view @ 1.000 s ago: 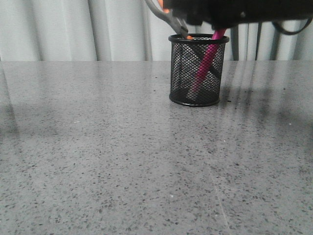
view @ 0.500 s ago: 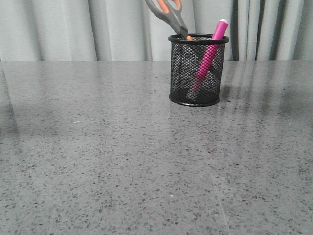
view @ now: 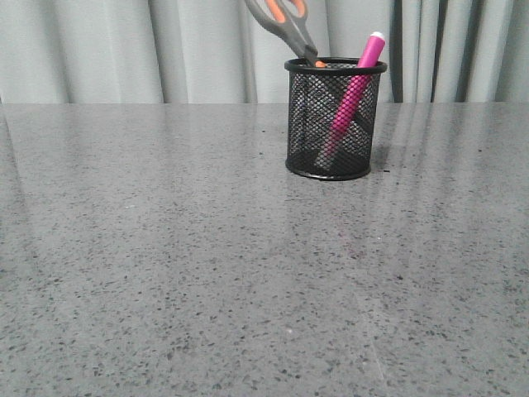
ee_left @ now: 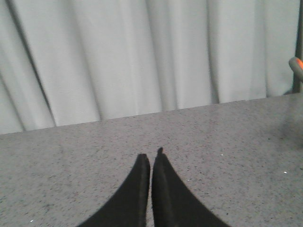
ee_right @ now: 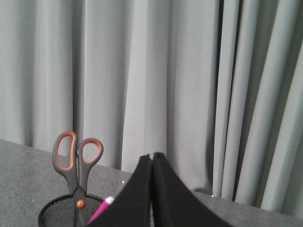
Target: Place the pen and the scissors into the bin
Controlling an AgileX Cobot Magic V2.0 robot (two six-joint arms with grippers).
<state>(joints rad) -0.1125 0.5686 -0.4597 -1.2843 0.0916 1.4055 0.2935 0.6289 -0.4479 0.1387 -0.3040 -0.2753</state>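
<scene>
Here, a grey speckled stone table (view: 207, 273) spreads out in front of me, glossy enough to carry pale vertical reflections, and a wall of light grey pleated curtain (view: 99, 50) closes off the far side of the room. On that surface I count one bin (view: 335, 120), a black wire-mesh cup standing upright toward the far right of the table. Inside it there is one pen (view: 351, 99), magenta, leaning to the right with its white end poking above the rim. There is also one pair of scissors (view: 285, 25), blades down in the cup and the grey, orange-lined handles tilting up and to the left (their tops run out of the front view).

My left gripper (ee_left: 151, 158) hangs over bare tabletop well to the left of the bin, its two black fingers pressed together with nothing between them. My right gripper (ee_right: 151, 158) sits above and nearer than the bin, fingers likewise pinched together and empty, with the scissor handles and the pen's tip showing just beyond them.
</scene>
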